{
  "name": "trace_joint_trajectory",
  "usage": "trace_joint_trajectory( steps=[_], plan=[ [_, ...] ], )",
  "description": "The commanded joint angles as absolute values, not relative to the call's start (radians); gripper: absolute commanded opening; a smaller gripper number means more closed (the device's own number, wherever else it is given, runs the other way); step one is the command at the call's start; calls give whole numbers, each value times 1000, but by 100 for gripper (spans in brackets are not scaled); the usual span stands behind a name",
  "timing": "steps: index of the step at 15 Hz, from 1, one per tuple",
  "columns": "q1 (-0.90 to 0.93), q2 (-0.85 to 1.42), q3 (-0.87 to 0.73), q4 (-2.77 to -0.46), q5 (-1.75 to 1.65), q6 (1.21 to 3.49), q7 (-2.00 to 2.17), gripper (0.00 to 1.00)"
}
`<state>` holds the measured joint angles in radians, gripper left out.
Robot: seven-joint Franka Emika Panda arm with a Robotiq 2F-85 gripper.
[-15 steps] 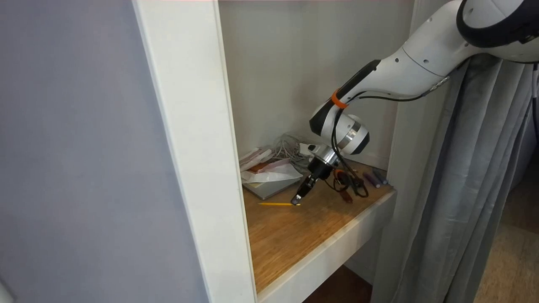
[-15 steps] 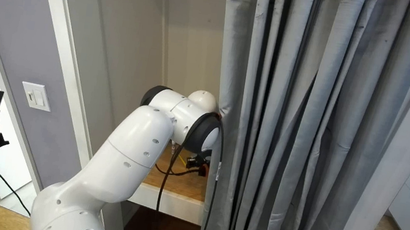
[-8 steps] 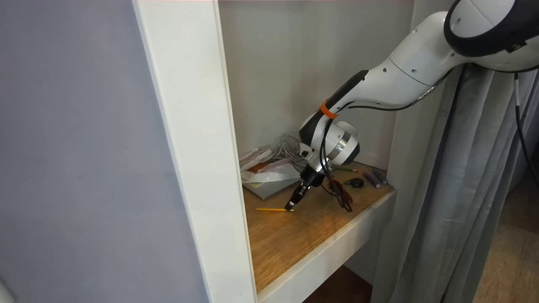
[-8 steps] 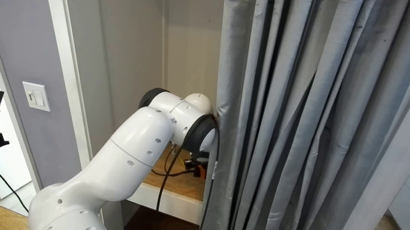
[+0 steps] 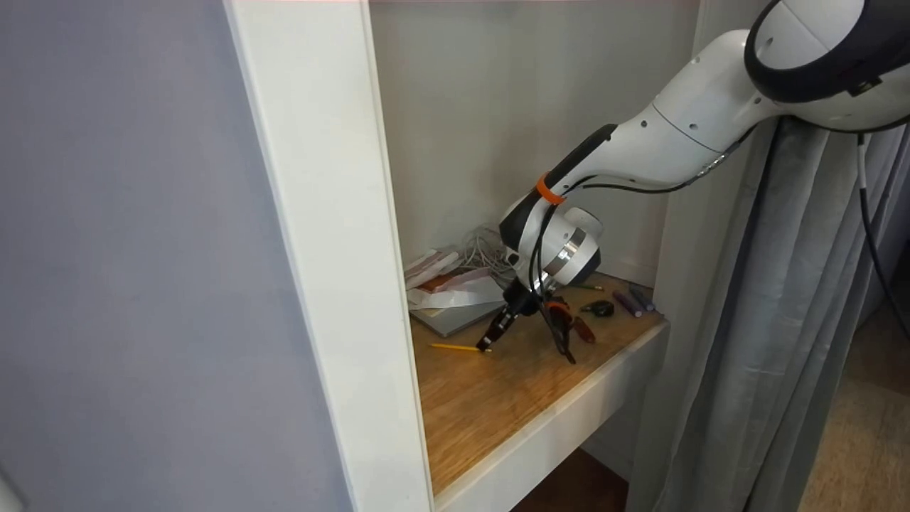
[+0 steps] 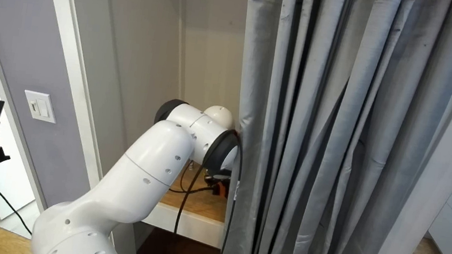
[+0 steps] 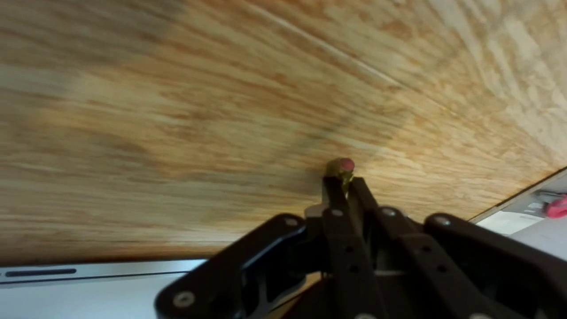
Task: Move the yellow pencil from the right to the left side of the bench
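Observation:
The yellow pencil [image 5: 453, 347] lies nearly level, its point toward the left post in an exterior view. My gripper [image 5: 483, 346] is shut on it near the eraser end. In the wrist view the gripper [image 7: 347, 182] pinches the pencil, with its pink eraser [image 7: 347, 165] sticking out past the fingertips. The pencil is at or just above the bench [image 5: 498, 405]; I cannot tell if it touches. The bench also shows in an exterior view [image 6: 199, 203] and the wrist view [image 7: 177, 110]. There, the arm and curtain hide the fingertips and I cannot make out the pencil.
A silver laptop [image 5: 449, 321] lies behind the pencil, with white bags [image 5: 469, 291] and cables [image 5: 485, 250] on and behind it. A red-handled tool [image 5: 584, 330], a dark round object [image 5: 598, 308] and markers [image 5: 627, 304] lie to the right. A white post [image 5: 334, 284] and curtain [image 5: 739, 320] flank the bench.
My gripper has moved left with the pencil in it, dipping in an exterior view. The dark round object and red-handled tool are less covered by the arm.

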<state>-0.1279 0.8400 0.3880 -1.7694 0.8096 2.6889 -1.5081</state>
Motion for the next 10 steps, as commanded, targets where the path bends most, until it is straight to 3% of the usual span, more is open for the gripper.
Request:
trace_joint_trajectory(
  steps=[1, 2, 3, 10],
  plan=[
    [-141, 879, 420, -1736, 841, 2740, -1521, 5],
    [-141, 879, 421, -1734, 833, 2730, -1516, 25],
    [-141, 879, 423, -1733, 829, 2728, -1517, 34],
    [-160, 762, 440, -1817, 815, 2794, -1544, 81]
  ],
)
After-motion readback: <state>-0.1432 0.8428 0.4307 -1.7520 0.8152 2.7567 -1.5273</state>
